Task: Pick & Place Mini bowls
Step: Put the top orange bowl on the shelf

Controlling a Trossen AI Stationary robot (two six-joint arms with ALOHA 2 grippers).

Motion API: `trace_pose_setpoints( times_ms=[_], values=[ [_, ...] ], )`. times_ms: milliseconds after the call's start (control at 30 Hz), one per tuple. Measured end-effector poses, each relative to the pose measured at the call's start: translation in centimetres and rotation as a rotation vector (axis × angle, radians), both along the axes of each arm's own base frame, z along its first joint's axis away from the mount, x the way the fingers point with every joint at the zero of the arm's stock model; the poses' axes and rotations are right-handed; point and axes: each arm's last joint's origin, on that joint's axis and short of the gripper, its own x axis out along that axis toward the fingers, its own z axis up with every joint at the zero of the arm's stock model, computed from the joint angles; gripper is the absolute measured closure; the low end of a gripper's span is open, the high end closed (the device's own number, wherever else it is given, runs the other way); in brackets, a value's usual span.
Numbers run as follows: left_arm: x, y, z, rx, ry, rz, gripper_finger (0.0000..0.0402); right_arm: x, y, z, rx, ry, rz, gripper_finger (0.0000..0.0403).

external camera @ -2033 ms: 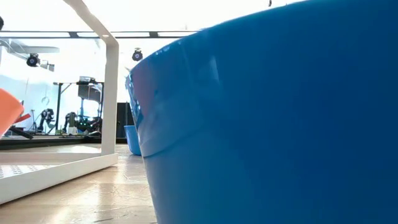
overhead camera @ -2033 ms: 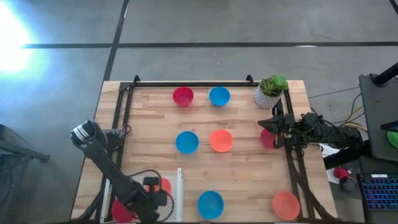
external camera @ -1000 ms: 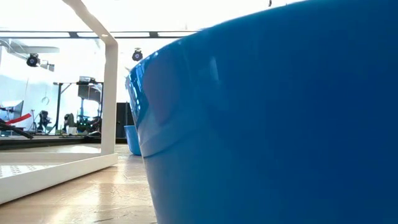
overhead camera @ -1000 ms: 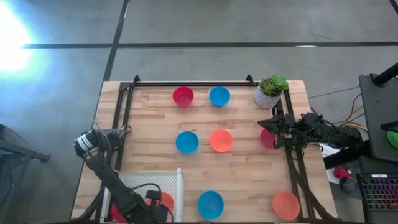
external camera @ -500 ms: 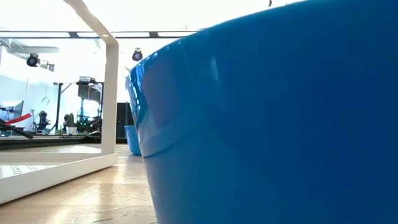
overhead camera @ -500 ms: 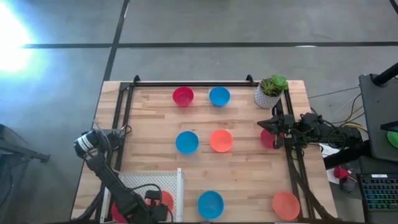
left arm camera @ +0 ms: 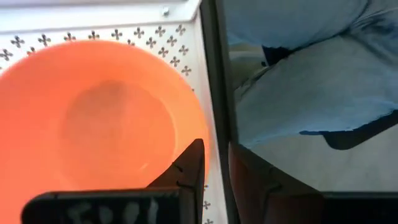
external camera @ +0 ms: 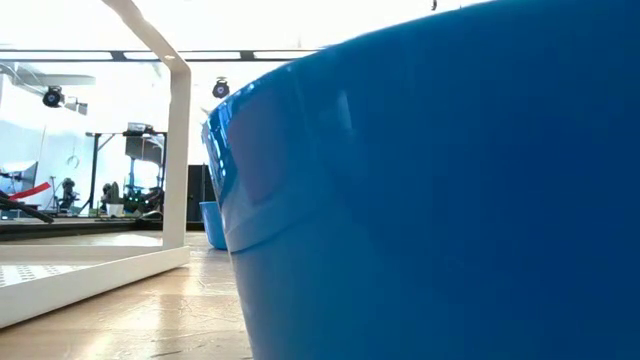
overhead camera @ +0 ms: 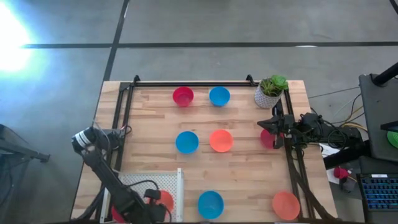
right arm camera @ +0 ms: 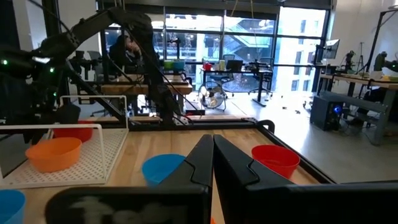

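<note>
Table (overhead camera: 249,174) of pale wood, viewed from straight above, set with small bowls in three colours. Found along the far edge a red bowl (overhead camera: 183,96) with a blue bowl (overhead camera: 219,96) just beside it, and near the far right corner a white pot with a green plant (overhead camera: 269,91). Found in the middle a second blue bowl (overhead camera: 186,142) beside an orange bowl (overhead camera: 221,140), close but apart. Found at the near edge a third blue bowl (overhead camera: 210,204) – the same one that filled nearly the whole table-level picture (external camera: 450,200) – and, well to its right, another orange bowl (overhead camera: 285,205).

Reached down at the near left corner with the left gripper (overhead camera: 152,200), over a white perforated tray (overhead camera: 155,185). Showed, in the left wrist picture, an orange bowl in the tray (left arm camera: 93,124) resting upright on the dotted floor, the left gripper (left arm camera: 214,146) right at that bowl's rim. Could not tell whether it was gripping the rim or standing free of it.

Parked at the right edge of the table – the right gripper (overhead camera: 263,124), jaws pressed together and holding nothing, as seen past them in its own wrist picture (right arm camera: 212,140). Partly covered a red bowl at the right edge (overhead camera: 268,139).
</note>
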Motion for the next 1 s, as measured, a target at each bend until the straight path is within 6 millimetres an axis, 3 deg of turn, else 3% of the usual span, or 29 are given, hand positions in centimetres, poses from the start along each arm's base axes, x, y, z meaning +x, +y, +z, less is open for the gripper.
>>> trace_pose_setpoints(
  times_ms=[133,267,533,1000],
  values=[
    [-0.5,0.8,1.1,0.014,-0.009,0.011,0.0337,0.0,0.0,0.0,0.0,-0.001,0.0,0.0394],
    [-1.3,2.3,1.7,0.139,0.011,0.047,0.0337,0.0,0.0,0.0,0.0,-0.001,0.0,0.0394],
    [-2.4,5.7,2.5,0.464,-0.108,0.35,0.0337,0.0,0.0,0.0,0.001,-0.001,0.0,0.0394],
    [-2.2,6.9,-1.3,0.412,-0.008,0.417,0.0337,0.0,0.0,0.0,0.003,-0.001,0.0,0.0394]
  ],
)
